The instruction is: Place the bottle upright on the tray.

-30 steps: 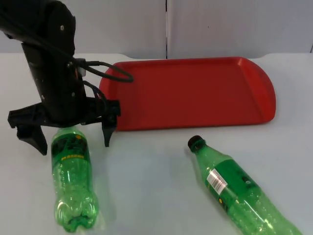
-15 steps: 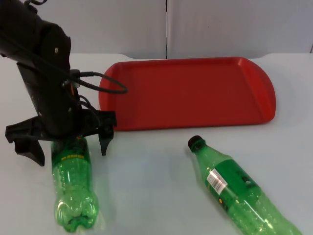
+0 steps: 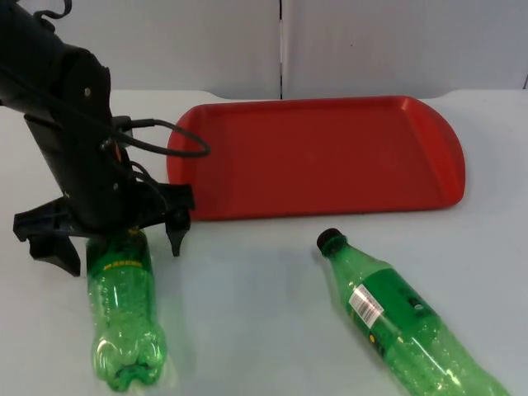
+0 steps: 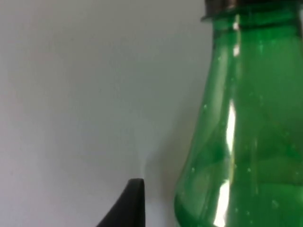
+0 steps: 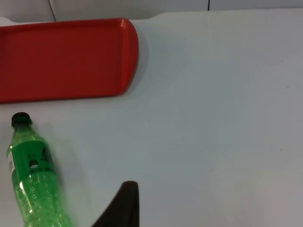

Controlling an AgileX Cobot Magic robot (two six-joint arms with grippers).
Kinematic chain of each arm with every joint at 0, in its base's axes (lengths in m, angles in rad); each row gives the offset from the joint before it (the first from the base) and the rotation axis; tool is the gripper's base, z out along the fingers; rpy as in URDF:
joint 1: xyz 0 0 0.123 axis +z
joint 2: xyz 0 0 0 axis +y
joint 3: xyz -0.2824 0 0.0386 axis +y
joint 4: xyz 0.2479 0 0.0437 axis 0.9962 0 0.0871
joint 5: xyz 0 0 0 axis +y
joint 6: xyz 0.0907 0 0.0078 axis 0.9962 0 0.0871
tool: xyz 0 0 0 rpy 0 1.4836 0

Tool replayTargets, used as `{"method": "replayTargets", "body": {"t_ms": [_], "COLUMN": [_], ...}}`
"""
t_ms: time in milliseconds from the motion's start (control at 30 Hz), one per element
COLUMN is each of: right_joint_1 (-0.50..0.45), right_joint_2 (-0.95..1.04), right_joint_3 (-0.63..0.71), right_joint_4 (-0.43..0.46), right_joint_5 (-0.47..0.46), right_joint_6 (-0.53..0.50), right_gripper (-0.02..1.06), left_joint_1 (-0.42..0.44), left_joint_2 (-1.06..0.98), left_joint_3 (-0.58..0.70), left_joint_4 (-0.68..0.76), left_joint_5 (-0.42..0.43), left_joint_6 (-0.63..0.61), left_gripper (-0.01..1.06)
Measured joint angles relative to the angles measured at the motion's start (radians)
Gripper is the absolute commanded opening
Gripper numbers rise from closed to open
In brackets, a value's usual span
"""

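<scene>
1. The left gripper point(image 3: 115, 246) is low over the white counter point(image 3: 264, 280), with its jaws spread wide on both sides of the neck end of a green transparent plastic bottle point(image 3: 124, 309) that lies flat near the counter's left front. The jaws are released and do not touch it.
2. This left bottle lies with its base toward the front edge and its neck under the gripper, so the top view hides the cap.
3. The left wrist view gives what the top view hides: the bottle's green shoulder point(image 4: 246, 132) and the dark cap rim, with one black fingertip point(image 4: 130, 203) just beside it but apart.
4. A second green plastic bottle with a black cap and a white label point(image 3: 396, 322) lies on its side at the right front, cap toward the flat red plastic tray point(image 3: 330, 157).
5. The tray rests on the counter behind both bottles, near the grey partition wall point(image 3: 371, 41).
6. The right wrist view shows the second bottle point(image 5: 33, 175) and the tray's rounded end point(image 5: 71, 56); the right arm waits, and its jaws are open.
</scene>
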Motion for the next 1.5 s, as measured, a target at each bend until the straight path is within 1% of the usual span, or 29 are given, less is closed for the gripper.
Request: {"method": "replayTargets", "body": {"t_ms": [433, 500, 533, 567, 600, 633, 667, 700, 733, 767, 833, 1233, 1400, 1467, 1500], "right_joint_1": [0.0, 0.0, 0.0, 0.0, 0.0, 0.0, 0.0, 0.0, 0.0, 0.0, 0.0, 0.0, 0.0, 0.0, 0.0], "right_joint_2": [0.0, 0.0, 0.0, 0.0, 0.0, 0.0, 0.0, 0.0, 0.0, 0.0, 0.0, 0.0, 0.0, 0.0, 0.0], "right_joint_3": [0.0, 0.0, 0.0, 0.0, 0.0, 0.0, 0.0, 0.0, 0.0, 0.0, 0.0, 0.0, 0.0, 0.0, 0.0], "right_joint_4": [0.0, 0.0, 0.0, 0.0, 0.0, 0.0, 0.0, 0.0, 0.0, 0.0, 0.0, 0.0, 0.0, 0.0, 0.0], "right_joint_5": [0.0, 0.0, 0.0, 0.0, 0.0, 0.0, 0.0, 0.0, 0.0, 0.0, 0.0, 0.0, 0.0, 0.0, 0.0], "right_joint_6": [0.0, 0.0, 0.0, 0.0, 0.0, 0.0, 0.0, 0.0, 0.0, 0.0, 0.0, 0.0, 0.0, 0.0, 0.0], "right_gripper": [1.05, 1.05, 1.05, 1.05, 1.05, 1.05, 1.05, 1.05, 1.05, 1.05, 1.05, 1.05, 1.05, 1.05, 1.05], "left_joint_1": [0.004, 0.004, 0.004, 0.004, 0.004, 0.004, 0.004, 0.004, 0.004, 0.004, 0.004, 0.004, 0.004, 0.004, 0.004], "left_joint_2": [0.025, 0.027, 0.027, 0.027, 0.027, 0.027, 0.027, 0.027, 0.027, 0.027, 0.027, 0.027, -0.004, -0.044, -0.085], "left_joint_3": [0.0, 0.0, 0.0, 0.0, 0.0, 0.0, 0.0, 0.0, 0.0, 0.0, 0.0, 0.0, 0.003, 0.003, 0.003], "left_joint_4": [-0.001, -0.001, -0.001, -0.001, -0.001, -0.001, -0.002, -0.002, -0.007, -0.006, -0.007, -0.009, -0.011, -0.011, -0.011], "left_joint_5": [-0.004, -0.002, -0.002, 0.001, 0.003, 0.005, 0.005, 0.005, 0.01, 0.012, 0.016, 0.018, 0.024, 0.006, -0.019], "left_joint_6": [0.045, 0.051, 0.051, 0.054, 0.059, 0.063, 0.069, 0.069, 0.071, 0.076, 0.078, 0.081, 0.098, 0.105, 0.113], "left_gripper": [1.05, 0.98, 0.91, 0.91, 0.79, 0.63, 0.52, 0.36, 0.36, 0.22, -0.01, 0.0, 0.0, 0.0, 0.0]}}
